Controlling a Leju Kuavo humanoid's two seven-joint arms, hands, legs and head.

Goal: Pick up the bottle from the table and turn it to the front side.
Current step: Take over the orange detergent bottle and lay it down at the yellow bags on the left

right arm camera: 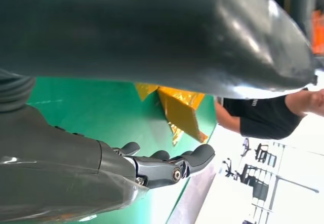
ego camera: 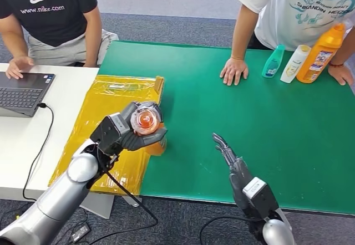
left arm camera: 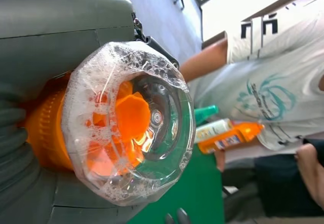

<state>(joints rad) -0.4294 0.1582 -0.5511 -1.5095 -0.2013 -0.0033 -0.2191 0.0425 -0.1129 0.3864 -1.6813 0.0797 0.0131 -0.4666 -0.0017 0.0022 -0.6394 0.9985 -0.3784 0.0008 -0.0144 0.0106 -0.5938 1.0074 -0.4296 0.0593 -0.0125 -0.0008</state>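
My left hand (ego camera: 140, 134) grips the bottle (ego camera: 146, 122), fingers wrapped round the body, lifted off the desk (ego camera: 251, 117) at about 9 o'clock of the green mat, over the yellow sheet (ego camera: 105, 106) edge. Clear base faces the wrist camera, foam inside, orange cap end deep in my palm. To turn well: rotate the wrist slowly and keep the squeeze even, since the plastic looks slick. My right hand (ego camera: 230, 159) hangs idle, fingers spread, holding nothing.
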